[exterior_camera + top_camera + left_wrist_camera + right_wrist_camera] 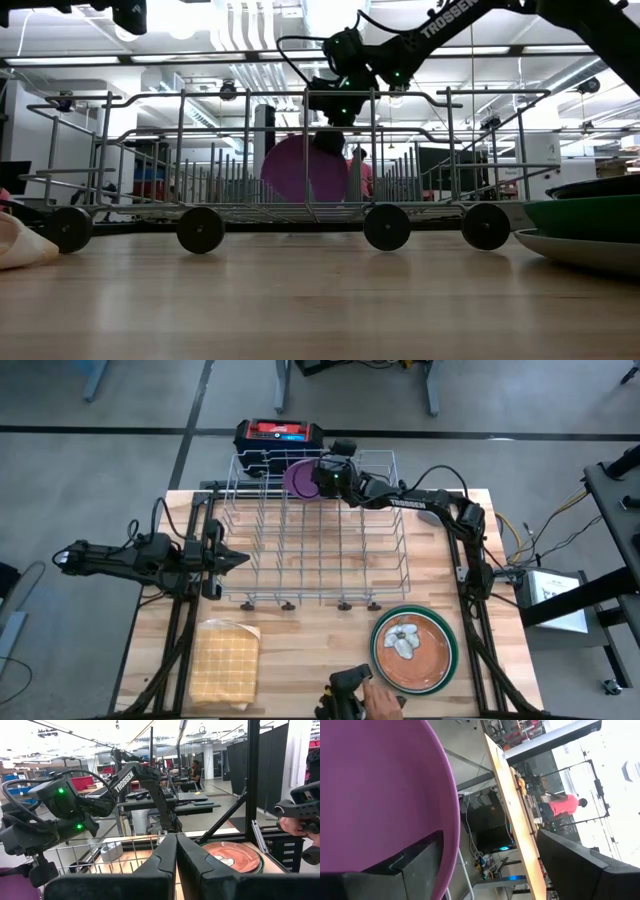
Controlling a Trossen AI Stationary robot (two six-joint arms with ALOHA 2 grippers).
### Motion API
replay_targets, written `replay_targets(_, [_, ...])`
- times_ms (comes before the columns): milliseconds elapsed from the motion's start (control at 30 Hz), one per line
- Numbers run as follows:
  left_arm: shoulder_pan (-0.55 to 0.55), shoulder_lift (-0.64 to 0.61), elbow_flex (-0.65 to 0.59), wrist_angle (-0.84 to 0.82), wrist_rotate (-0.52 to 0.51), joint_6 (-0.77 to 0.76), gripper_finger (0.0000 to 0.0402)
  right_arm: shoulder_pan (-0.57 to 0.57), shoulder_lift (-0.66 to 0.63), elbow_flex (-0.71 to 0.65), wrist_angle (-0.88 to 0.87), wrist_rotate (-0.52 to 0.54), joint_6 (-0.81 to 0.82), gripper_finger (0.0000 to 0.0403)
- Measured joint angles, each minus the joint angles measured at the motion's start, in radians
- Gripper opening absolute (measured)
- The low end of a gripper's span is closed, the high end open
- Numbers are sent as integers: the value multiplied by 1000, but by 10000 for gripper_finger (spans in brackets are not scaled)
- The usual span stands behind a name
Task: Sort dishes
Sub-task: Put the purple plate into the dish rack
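A purple plate [298, 478] stands on edge in the far part of the wire dish rack [320, 550]; in the low view its lower edge [305, 198] is down at the rack's floor. My right gripper [322, 478] is at the plate's upper rim, open; in the right wrist view [490, 835] one finger [405, 865] lies in front of the plate's face [380, 785], the other [580, 865] stands well off its rim. My left gripper [240, 559] waits shut, left of the rack. A brown plate with grey blotches [412, 642] tops a stack with a green rim [453, 660] at the near right. My right gripper has one finger close against the purple plate's face near its rim [447, 835], coming from above and from the table's right. I cannot tell whether it touches. The plate stands upright in the rack.
A tan waffle cloth [225, 660] lies at the near left. A person's hand [382, 703] holds a black device [345, 688] at the near edge. A black and red box [278, 435] sits behind the rack. A small grey gadget [428, 513] lies right of the rack.
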Motion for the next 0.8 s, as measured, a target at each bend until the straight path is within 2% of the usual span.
replay_targets(267, [0, 0, 0, -5, -12, 0, 0, 20, -19, 0, -15, -5, 9, 343])
replay_targets(667, [0, 0, 0, -12, -25, -8, 0, 64, -30, 0, -27, -5, -8, 344])
replay_targets(800, [0, 0, 0, -13, -25, -8, 0, 63, -71, 0, -46, -12, 60, 327])
